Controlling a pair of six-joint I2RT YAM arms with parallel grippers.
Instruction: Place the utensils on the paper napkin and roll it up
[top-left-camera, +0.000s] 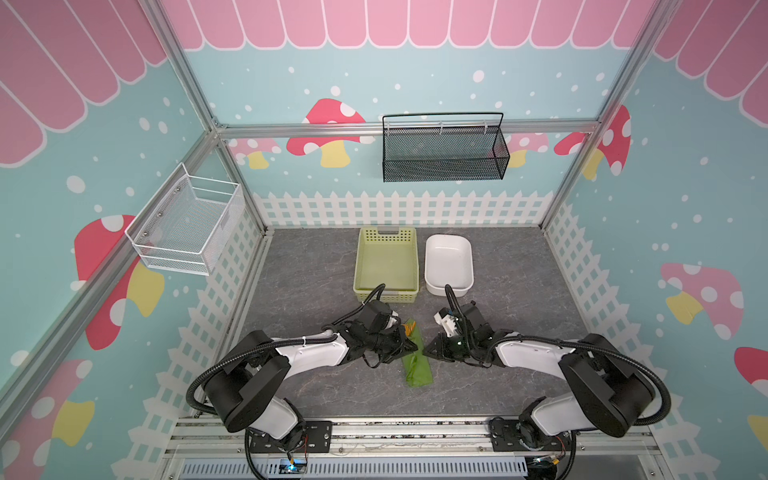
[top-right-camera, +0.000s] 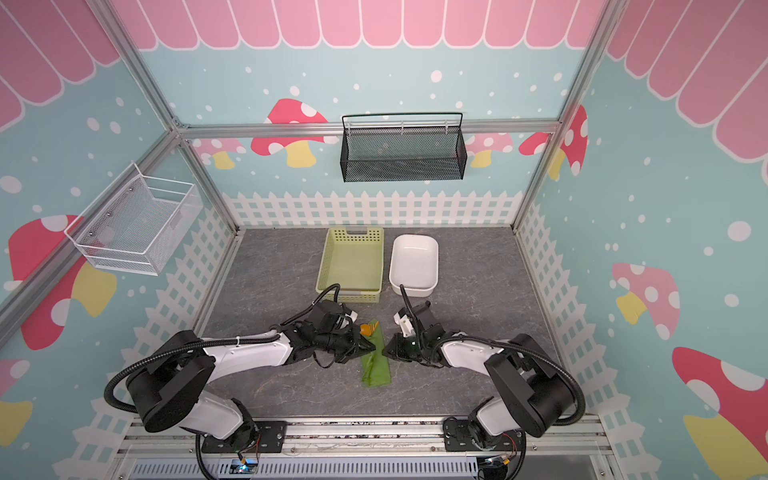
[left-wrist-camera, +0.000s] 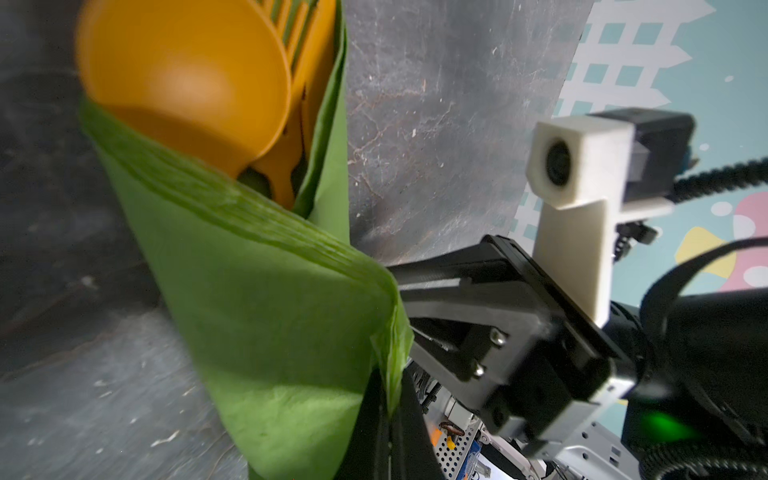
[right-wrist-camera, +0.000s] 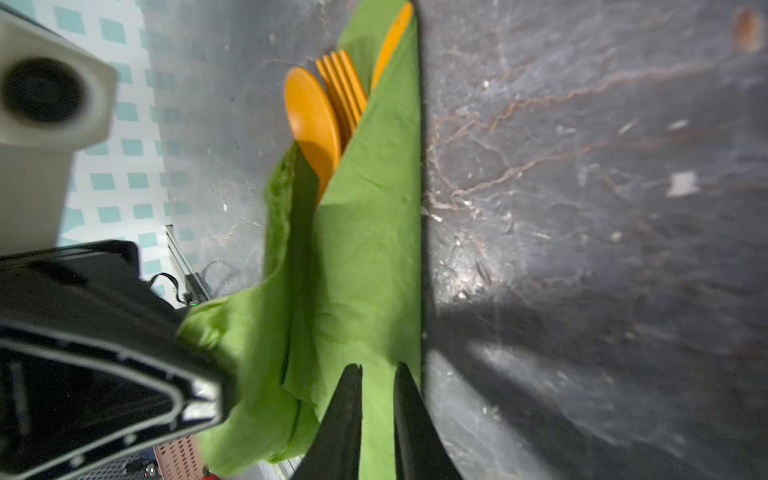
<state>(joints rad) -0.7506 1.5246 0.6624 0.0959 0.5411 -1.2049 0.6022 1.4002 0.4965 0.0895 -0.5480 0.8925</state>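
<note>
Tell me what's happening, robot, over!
Left hand shut on paper napkin edge. Right hand slightly open, tips at the roll. Utensils wrapped, heads poking out. Basket, dish far behind.

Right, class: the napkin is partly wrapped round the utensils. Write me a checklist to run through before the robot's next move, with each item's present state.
1. The spoon, fork and knife inside the paper napkin: ok, their heads show at one end.
2. The left end effector shut on the napkin's loose flap: ok.
3. The right end effector gripping: not ok, jaws narrowly apart over the napkin.
4. Roll finished: not ok, one flap lies unwrapped.
5. Handles lined up inside: cannot tell, hidden.
6. The basket and dish apart from the napkin: ok.
</note>
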